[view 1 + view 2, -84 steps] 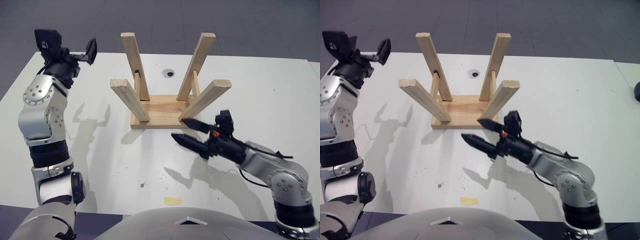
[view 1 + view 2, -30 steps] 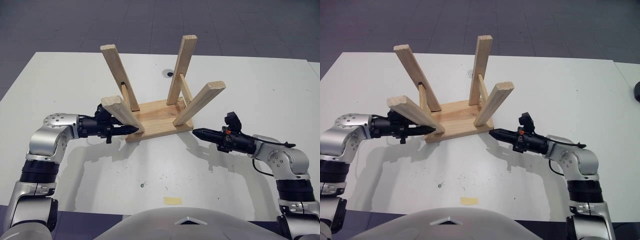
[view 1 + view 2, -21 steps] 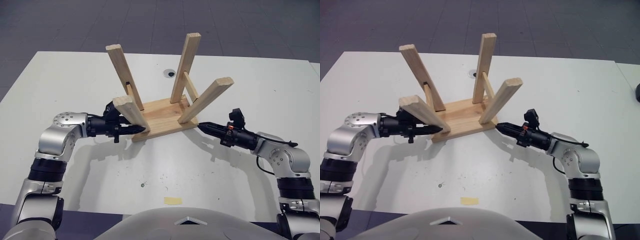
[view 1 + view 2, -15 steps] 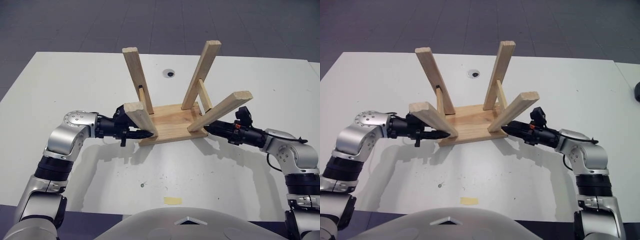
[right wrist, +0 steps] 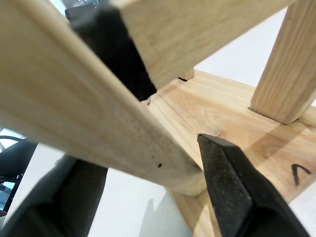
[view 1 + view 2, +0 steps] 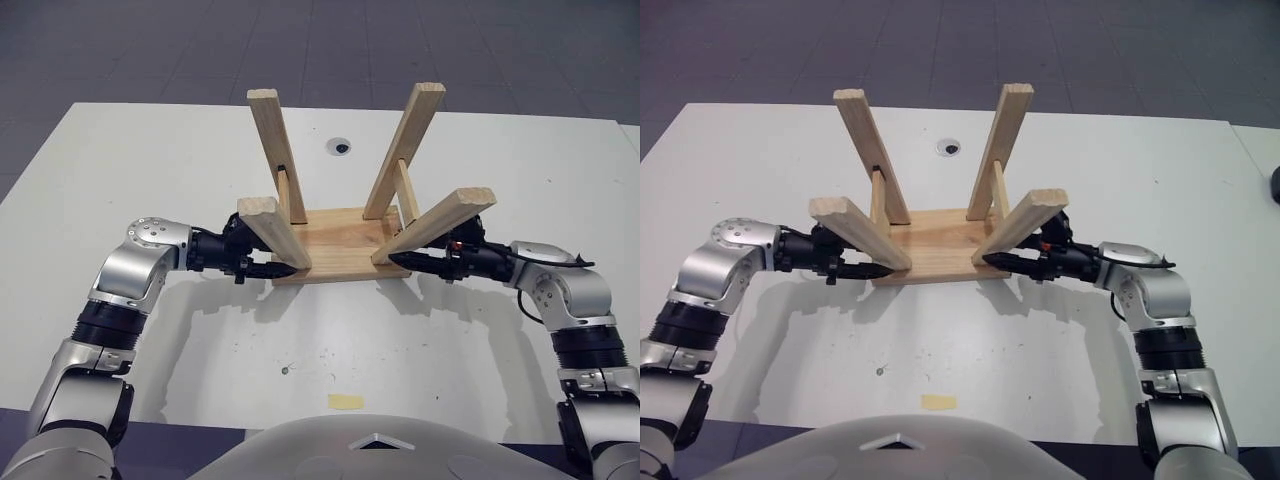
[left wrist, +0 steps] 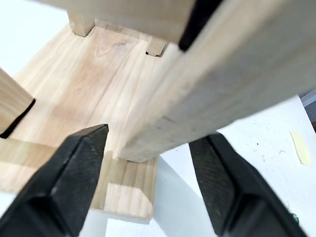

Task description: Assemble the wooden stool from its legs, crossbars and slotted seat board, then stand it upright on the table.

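Note:
The wooden stool lies upside down on the white table (image 6: 150, 160), its seat board (image 6: 335, 235) flat and its legs pointing up. Short crossbars (image 6: 286, 192) join the legs on each side. My left gripper (image 6: 285, 268) sits low at the foot of the near-left leg (image 6: 270, 232). Its open fingers (image 7: 74, 173) straddle that leg, with a gap on one side. My right gripper (image 6: 395, 258) is at the foot of the near-right leg (image 6: 435, 222), open, with a finger (image 5: 232, 192) on either side of the wood.
A small round hole (image 6: 341, 147) is in the table behind the stool. A yellow scrap of tape (image 6: 346, 402) lies near the front edge. The table has free room to the left, the right and in front of the stool.
My left arm came down from high at the left to the near-left leg. My right gripper moved in to straddle the near-right leg. The stool turned and slid a little between them.

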